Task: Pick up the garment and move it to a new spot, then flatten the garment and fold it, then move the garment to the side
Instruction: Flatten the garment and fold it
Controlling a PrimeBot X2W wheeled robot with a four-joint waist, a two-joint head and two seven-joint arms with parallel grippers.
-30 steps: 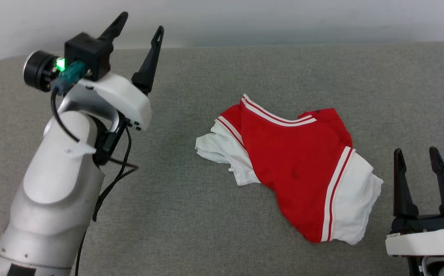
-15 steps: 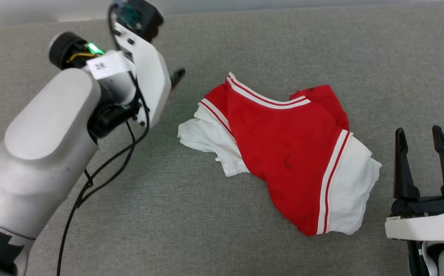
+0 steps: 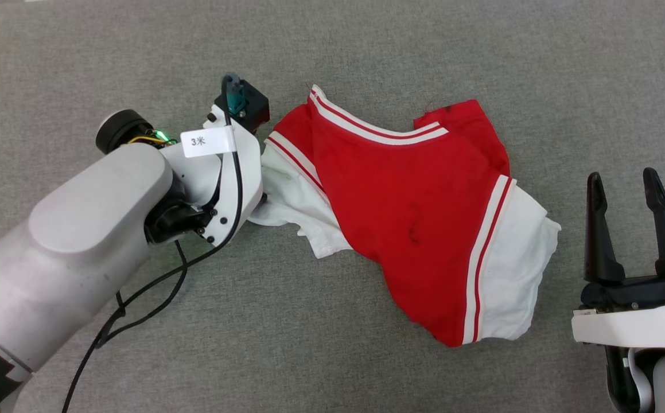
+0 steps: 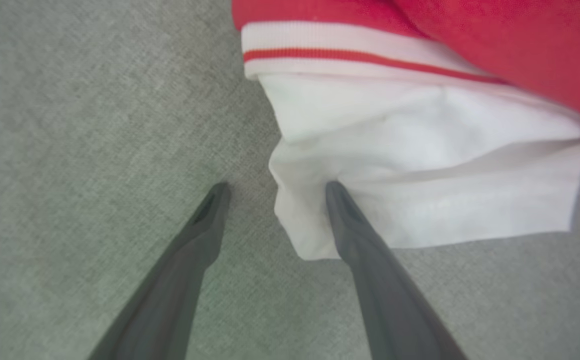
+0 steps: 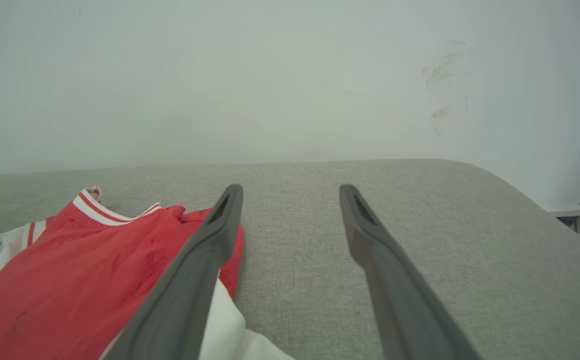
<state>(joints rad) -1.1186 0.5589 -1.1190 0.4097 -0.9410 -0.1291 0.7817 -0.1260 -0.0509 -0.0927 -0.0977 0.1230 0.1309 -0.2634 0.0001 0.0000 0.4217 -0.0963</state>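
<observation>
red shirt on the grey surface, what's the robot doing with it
The crumpled red T-shirt with white sleeves lies on the grey fabric surface, already picked up and put down once. The left gripper is open at one white sleeve, one finger on the cloth, nothing grasped. The right gripper is open, apart from the shirt.

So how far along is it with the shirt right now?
Done: picked up and moved; the garment lies crumpled on the grey surface. In hand: the open left gripper straddles the edge of the white sleeve, not closed. The right gripper hangs open, off to the side. Left: flatten, fold, set aside.
</observation>
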